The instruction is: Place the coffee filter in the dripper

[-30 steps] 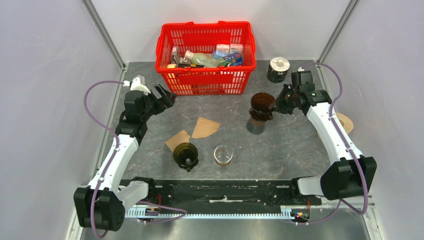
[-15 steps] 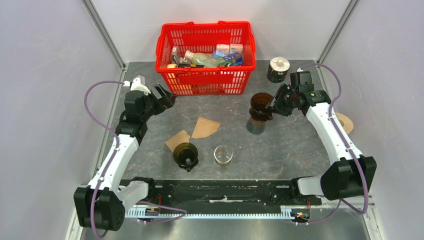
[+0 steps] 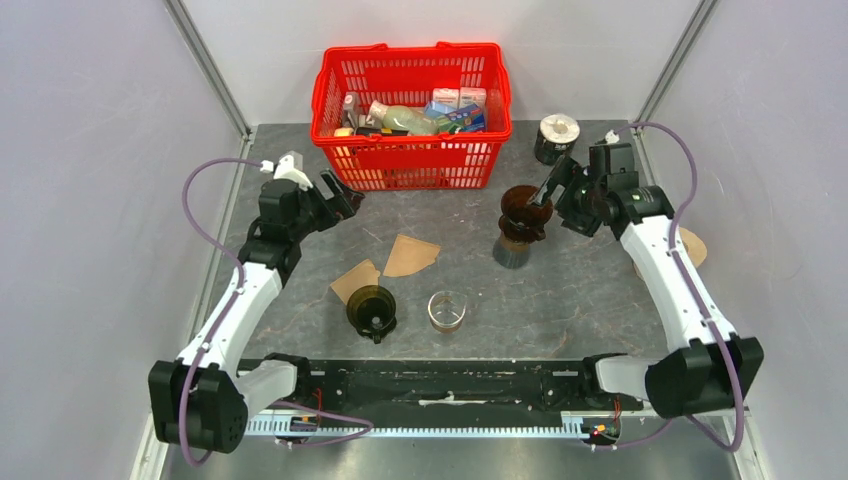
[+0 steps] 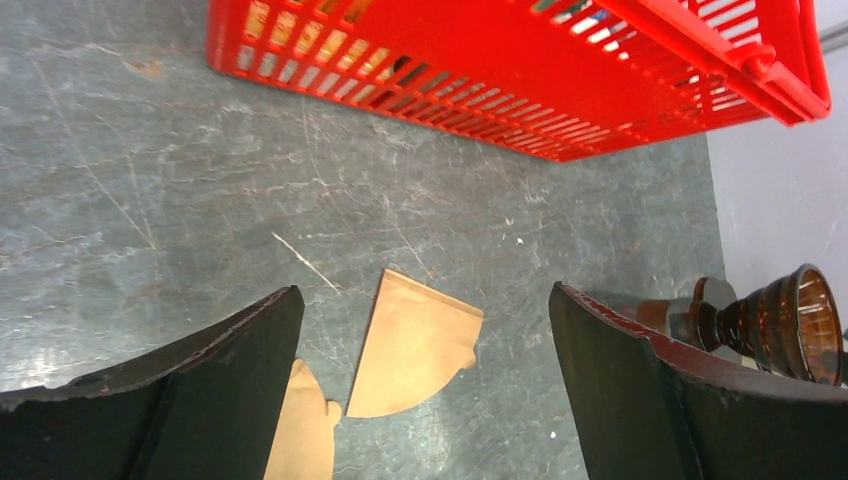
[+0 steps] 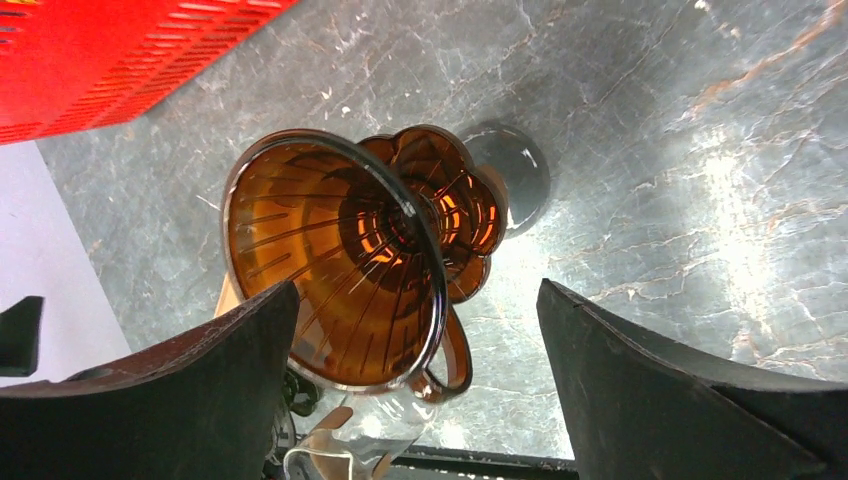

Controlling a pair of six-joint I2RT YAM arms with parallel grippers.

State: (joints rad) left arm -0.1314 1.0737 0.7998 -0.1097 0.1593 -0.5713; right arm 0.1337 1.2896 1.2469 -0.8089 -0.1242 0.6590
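Taking the overhead view as a clock with 12 at the far wall, the left gripper point(image 3: 343, 193) hangs over the table point(image 3: 590, 290) at about 10 o'clock. Its fingers point(image 4: 215, 390) are spread wide, with only stone and paper showing between them in its wrist view.

The filter point(image 3: 410, 255), a tan folded wedge, lies flat near the table's middle. It is at 5 o'clock from the left gripper and apart from it. A second filter point(image 3: 353, 278) lies just beside it at its 8 o'clock; I cannot tell whether the two touch. A dark vessel point(image 3: 372, 308) sits at that second filter's 5 o'clock, overlapping its near edge. A clear glass point(image 3: 447, 310) stands a little apart at the vessel's 3 o'clock.

The red basket point(image 3: 415, 160), holding bottles and cartons, fills the 12 o'clock end of the table.

At the basket's 5 o'clock the amber dripper point(image 3: 523, 205) stands upright on a grey cup point(image 3: 510, 252), well apart from both filters. In the right wrist view its ribbed wall shows down to the bottom.

The right gripper point(image 3: 553, 187) hovers at the dripper's 2 o'clock with its fingers point(image 5: 650, 400) wide and clamping nothing. In the wrist view one fingertip overlaps the dripper's rim; I cannot tell whether it touches.

A roll point(image 3: 557, 138) stands at 12 o'clock from the right gripper. A tan pile point(image 3: 693, 245) lies at the table's 3 o'clock edge, partly hidden by the right arm.
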